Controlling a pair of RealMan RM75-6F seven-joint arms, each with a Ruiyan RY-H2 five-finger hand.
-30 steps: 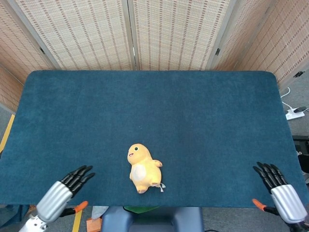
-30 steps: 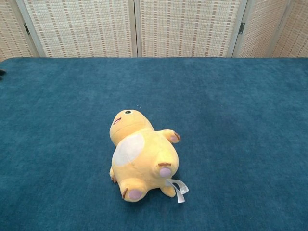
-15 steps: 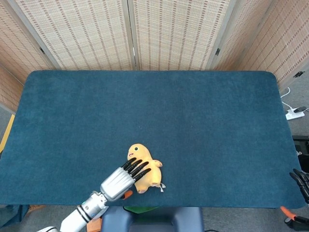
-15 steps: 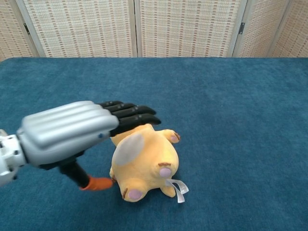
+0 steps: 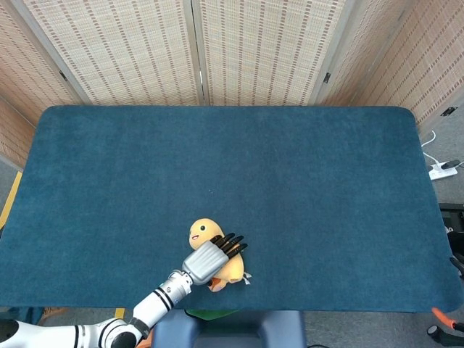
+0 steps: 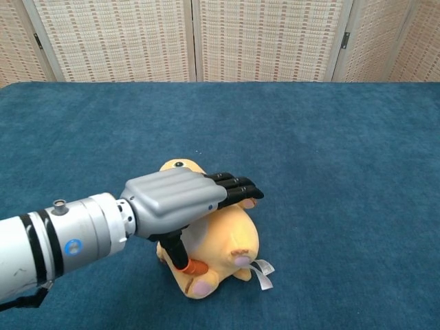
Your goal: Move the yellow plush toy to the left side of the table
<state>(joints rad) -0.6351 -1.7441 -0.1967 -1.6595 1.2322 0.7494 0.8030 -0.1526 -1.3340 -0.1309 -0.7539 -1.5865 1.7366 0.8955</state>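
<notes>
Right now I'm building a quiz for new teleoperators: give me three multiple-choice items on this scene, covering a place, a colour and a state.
1. Where on the table does the yellow plush toy lie?
A. far left corner
B. near edge, about the middle
C. far right corner

2. What colour is the table cover?
A. dark teal blue
B. red
C. white

3. What is the left hand doing?
A. resting far from the toy
B. lying over the toy's belly
C. holding the toy high in the air

Answers:
B, the yellow plush toy sits by the near edge.
A, the table is teal blue.
B, the left hand covers the toy from above.
</notes>
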